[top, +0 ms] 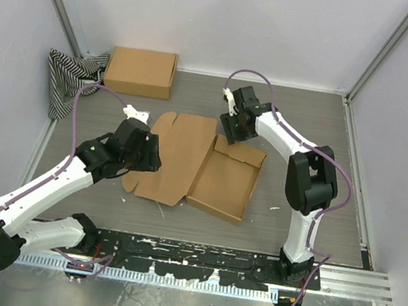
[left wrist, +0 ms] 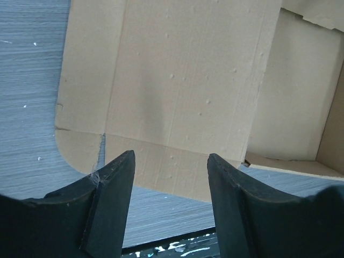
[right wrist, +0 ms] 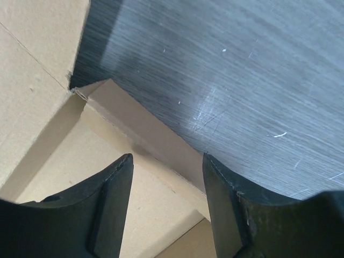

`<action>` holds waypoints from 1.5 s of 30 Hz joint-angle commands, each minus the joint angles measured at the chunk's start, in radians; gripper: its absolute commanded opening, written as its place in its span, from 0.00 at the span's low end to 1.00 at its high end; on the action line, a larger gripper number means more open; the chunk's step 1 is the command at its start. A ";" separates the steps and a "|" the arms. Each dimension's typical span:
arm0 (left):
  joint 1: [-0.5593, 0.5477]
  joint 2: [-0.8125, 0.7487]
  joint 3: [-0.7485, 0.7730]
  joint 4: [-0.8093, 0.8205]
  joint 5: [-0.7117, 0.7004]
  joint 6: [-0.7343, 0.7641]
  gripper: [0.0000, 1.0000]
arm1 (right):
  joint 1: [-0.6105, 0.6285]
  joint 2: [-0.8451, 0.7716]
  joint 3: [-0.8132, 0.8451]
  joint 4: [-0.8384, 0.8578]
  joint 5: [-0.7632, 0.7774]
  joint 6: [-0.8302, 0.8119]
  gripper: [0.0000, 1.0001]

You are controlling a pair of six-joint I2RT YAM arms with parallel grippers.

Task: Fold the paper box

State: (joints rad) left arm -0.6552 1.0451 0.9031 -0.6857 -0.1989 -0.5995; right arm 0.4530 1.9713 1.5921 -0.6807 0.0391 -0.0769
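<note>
The paper box [top: 202,167] lies in the middle of the table: a shallow brown tray [top: 224,180] on the right with its flat lid panel [top: 177,153] spread to the left. My left gripper [top: 142,151] is open and empty at the lid's left edge; its wrist view shows the lid panel [left wrist: 183,80] and its rounded corner flap [left wrist: 80,153] just beyond the fingertips. My right gripper [top: 232,130] is open and empty above the tray's far corner; its wrist view shows the tray's back wall [right wrist: 145,134] running between the fingers.
A second, fully formed brown cardboard box [top: 141,71] sits at the back left beside a black-and-white striped cloth [top: 68,77]. Grey walls close in the table on three sides. A metal rail [top: 194,264] with the arm bases runs along the near edge.
</note>
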 commanded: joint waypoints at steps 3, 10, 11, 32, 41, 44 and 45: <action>0.002 -0.012 -0.001 0.064 0.030 -0.004 0.63 | 0.000 -0.036 -0.089 0.041 -0.037 0.017 0.59; 0.002 -0.040 -0.006 0.057 0.036 -0.007 0.61 | -0.002 -0.065 -0.215 0.067 0.042 0.121 0.44; 0.002 -0.045 -0.003 0.052 0.040 -0.007 0.61 | -0.002 -0.078 -0.235 0.065 0.056 0.143 0.39; 0.002 0.317 0.177 -0.017 0.013 -0.112 0.58 | 0.019 -0.591 -0.787 0.208 0.057 0.758 0.03; 0.002 0.490 0.342 -0.080 -0.083 -0.028 0.61 | 0.018 -0.410 -0.534 0.086 0.094 0.629 0.44; 0.002 0.543 0.366 -0.062 -0.089 -0.014 0.61 | 0.016 -0.374 -0.475 0.048 0.137 0.596 0.48; 0.002 0.568 0.383 -0.063 -0.086 -0.005 0.61 | 0.014 -0.362 -0.460 0.047 0.136 0.586 0.48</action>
State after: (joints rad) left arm -0.6552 1.5463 1.2343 -0.7395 -0.2558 -0.6479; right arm 0.4648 1.5875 1.0485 -0.5945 0.1238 0.5648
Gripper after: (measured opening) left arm 0.609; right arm 0.472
